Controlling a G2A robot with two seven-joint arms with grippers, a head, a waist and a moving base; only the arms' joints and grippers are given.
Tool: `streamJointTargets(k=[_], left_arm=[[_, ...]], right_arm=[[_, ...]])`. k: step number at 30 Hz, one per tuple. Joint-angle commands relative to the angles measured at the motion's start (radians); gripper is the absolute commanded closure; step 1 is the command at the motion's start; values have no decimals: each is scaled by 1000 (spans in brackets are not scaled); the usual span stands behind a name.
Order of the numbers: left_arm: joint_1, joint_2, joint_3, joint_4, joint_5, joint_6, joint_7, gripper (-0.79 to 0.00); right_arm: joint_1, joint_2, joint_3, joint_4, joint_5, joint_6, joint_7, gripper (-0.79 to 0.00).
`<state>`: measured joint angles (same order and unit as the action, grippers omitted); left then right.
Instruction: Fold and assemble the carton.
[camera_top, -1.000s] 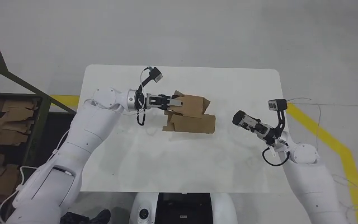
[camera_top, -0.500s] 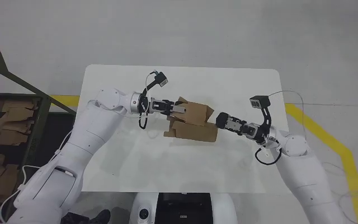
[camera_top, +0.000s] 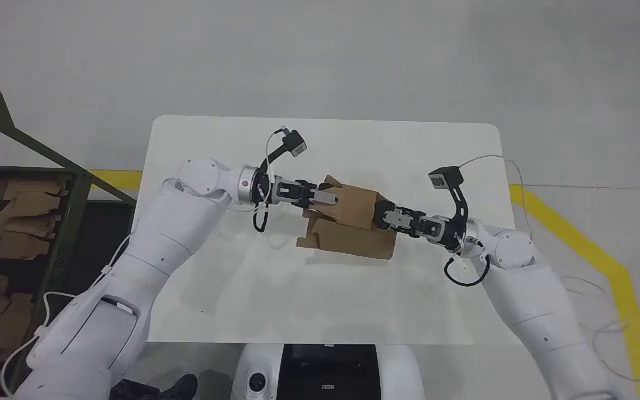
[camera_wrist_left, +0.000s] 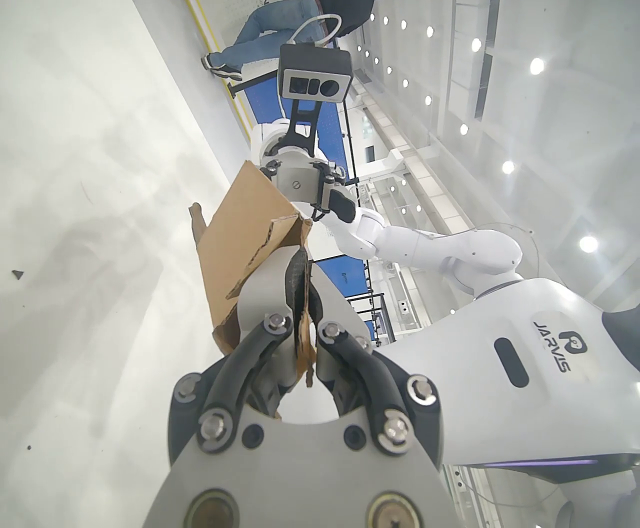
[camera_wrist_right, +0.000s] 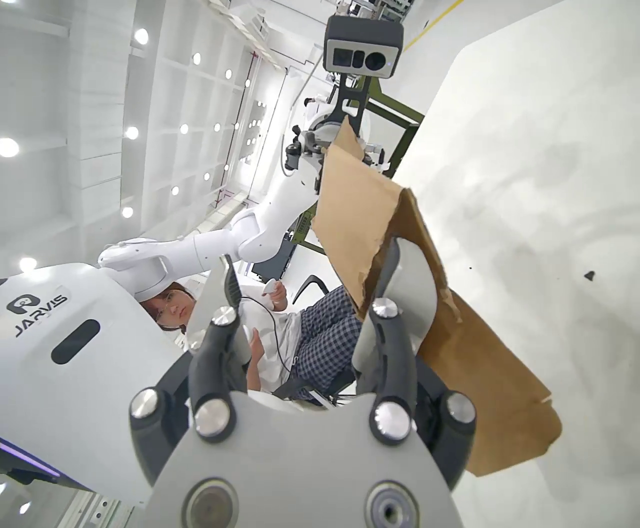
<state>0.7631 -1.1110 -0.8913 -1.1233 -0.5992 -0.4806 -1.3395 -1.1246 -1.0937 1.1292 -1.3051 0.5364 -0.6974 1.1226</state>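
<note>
A brown carton (camera_top: 350, 218), partly unfolded, is held up over the middle of the white table (camera_top: 200, 290). My left gripper (camera_top: 318, 198) is at its left end, shut on a roughly level flap. The left wrist view has the fingers (camera_wrist_left: 267, 295) pinching the torn cardboard edge of the carton (camera_wrist_left: 240, 235). My right gripper (camera_top: 385, 217) is at the carton's right end and stands open. In the right wrist view one finger (camera_wrist_right: 407, 280) lies against a panel of the carton (camera_wrist_right: 360, 210), while the other finger (camera_wrist_right: 225, 285) is apart from it in free air.
A dark crate (camera_top: 35, 215) with several flat cardboard sheets stands off the table's left side. A yellow line (camera_top: 560, 235) runs on the floor to the right. The table has bare surface in front of and behind the carton.
My right arm has moved left across the table until its open gripper reached the carton's right end. The left gripper and carton shifted slightly right, and the carton turned a little.
</note>
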Motion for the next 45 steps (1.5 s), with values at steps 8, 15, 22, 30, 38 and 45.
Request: streamJointTargets(k=[8, 15, 22, 30, 38, 45], left_arm=[[0, 2, 5, -5, -9, 1, -1, 0], [-3, 5, 5, -6, -9, -1, 1, 0], [-3, 7, 15, -7, -7, 3, -3, 0], [-7, 7, 27, -1, -9, 4, -4, 0], [-11, 9, 35, -5, 4, 2, -2, 0], [-12, 11, 39, -7, 9, 4, -4, 0]], right_arm=[[34, -6, -47, 25, 24, 15, 15, -400], [63, -15, -84, 57, 55, 36, 36, -372], [85, -21, -105, 79, 76, 49, 49, -345], [102, -25, -117, 100, 87, 58, 58, -203], [102, -26, -122, 103, 93, 60, 60, -31], [99, -24, -120, 109, 79, 52, 52, 0]])
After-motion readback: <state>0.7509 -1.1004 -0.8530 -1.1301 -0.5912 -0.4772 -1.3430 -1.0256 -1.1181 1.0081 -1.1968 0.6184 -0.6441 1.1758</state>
